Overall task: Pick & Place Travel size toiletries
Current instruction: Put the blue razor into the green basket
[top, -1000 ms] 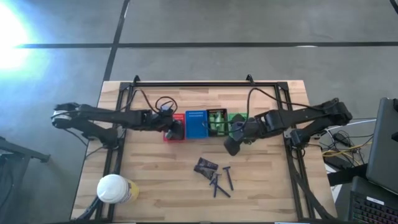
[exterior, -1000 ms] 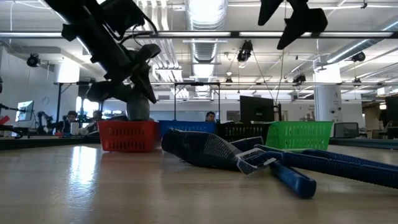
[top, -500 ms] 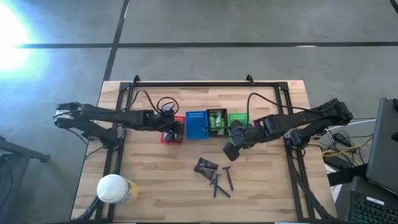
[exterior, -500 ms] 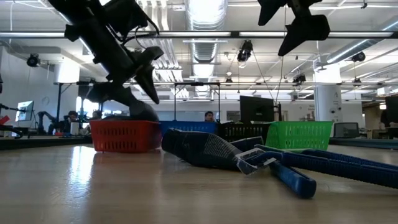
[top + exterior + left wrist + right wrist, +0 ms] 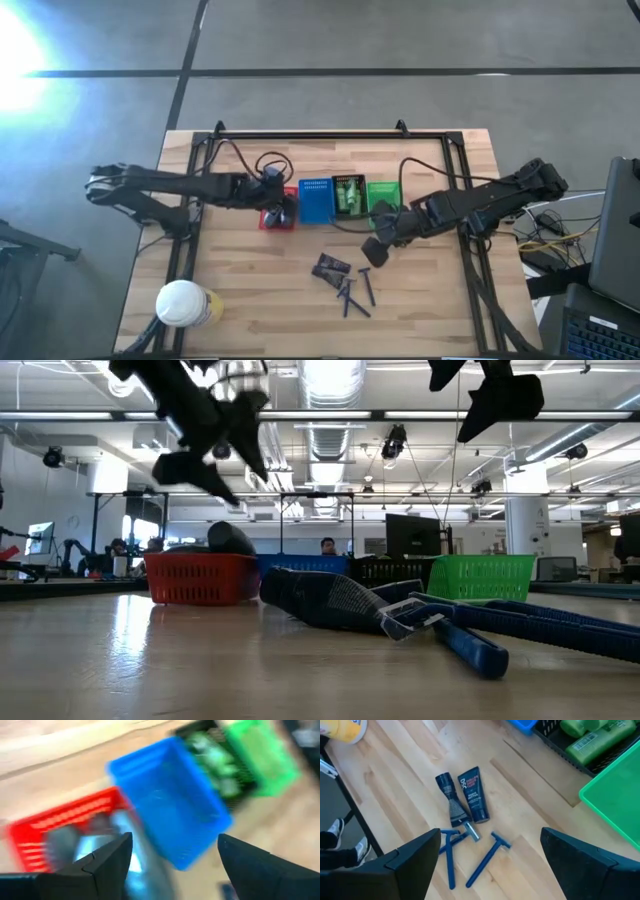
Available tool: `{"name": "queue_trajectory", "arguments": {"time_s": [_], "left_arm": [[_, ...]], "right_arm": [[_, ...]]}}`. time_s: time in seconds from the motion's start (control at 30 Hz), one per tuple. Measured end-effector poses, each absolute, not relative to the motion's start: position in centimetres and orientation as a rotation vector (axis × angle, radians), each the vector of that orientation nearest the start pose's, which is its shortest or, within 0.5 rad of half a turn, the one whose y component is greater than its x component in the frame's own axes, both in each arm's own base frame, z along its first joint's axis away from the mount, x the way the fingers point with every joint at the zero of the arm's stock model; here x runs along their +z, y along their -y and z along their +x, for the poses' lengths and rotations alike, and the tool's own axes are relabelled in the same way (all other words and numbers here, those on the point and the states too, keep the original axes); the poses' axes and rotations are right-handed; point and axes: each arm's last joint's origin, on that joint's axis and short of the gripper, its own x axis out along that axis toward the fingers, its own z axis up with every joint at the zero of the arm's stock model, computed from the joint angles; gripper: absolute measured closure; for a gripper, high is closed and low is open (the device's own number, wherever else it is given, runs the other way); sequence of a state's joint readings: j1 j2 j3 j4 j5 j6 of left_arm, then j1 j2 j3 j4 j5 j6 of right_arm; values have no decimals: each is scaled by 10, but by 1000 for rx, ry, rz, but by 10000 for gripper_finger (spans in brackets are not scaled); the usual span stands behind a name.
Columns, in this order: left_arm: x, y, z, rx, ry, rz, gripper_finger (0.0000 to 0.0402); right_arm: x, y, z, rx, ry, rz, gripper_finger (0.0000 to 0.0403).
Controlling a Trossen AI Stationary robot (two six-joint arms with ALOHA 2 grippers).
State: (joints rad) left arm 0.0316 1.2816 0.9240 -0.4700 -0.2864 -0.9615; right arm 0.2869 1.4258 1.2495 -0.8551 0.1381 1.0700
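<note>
Above the red plastic slatted basket (image 5: 278, 214) the left gripper (image 5: 283, 203) hangs with its two dark fingers (image 5: 107, 865) spread wide and nothing between them. Directly under it, inside that basket, lie grey oval tubes (image 5: 90, 847), blurred in the left wrist view. Beyond the left gripper stands the blue plastic basket (image 5: 170, 800), then the black mesh basket (image 5: 349, 195) holding bright green bottles (image 5: 590, 737), then the green plastic basket (image 5: 382, 194).

Over bare light wooden tabletop (image 5: 250, 290), the right gripper (image 5: 374, 250) hovers just in front of the black and green baskets, its fingers (image 5: 410, 865) also wide apart and empty. Ahead of it on the wood lie two dark blackish flat packets (image 5: 465, 795) side by side, one with a crimped silvery end. Just beyond these, nearer the table's front edge, a loose cluster of thin dark blue sticks (image 5: 487, 860) with T-shaped heads rests, some crossing one another. Both packets and sticks sit apart from the right gripper.

Far off at the table's front left corner stands a big yellowish container with a white cap (image 5: 185, 303).
</note>
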Motion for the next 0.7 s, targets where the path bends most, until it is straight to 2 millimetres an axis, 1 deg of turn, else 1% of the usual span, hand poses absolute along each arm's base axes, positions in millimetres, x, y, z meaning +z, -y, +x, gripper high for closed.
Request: {"name": "queue_trajectory", "arguments": {"time_s": [0.1, 0.2, 0.33, 0.4, 0.47, 0.53, 0.63, 0.7], "left_arm": [[274, 11, 265, 561, -576, -765, 106], [286, 48, 264, 487, -520, -735, 107], [294, 96, 253, 460, -390, -747, 108], [297, 113, 246, 460, -327, -779, 108], [297, 125, 239, 475, -280, -815, 108], [297, 131, 234, 485, -252, -835, 108], [297, 135, 232, 477, -251, -821, 108], [297, 135, 232, 475, -247, -850, 108]], "right_arm": [[298, -78, 272, -394, -967, 744, 57], [298, -82, 271, -370, -975, 717, 47], [296, -94, 266, -329, -998, 679, 42], [292, -101, 263, -310, -1017, 661, 44], [287, -110, 258, -298, -1037, 649, 49], [283, -118, 253, -291, -1042, 615, 56], [281, -124, 250, -284, -1043, 585, 65], [282, -125, 250, -269, -1038, 576, 71]]}}
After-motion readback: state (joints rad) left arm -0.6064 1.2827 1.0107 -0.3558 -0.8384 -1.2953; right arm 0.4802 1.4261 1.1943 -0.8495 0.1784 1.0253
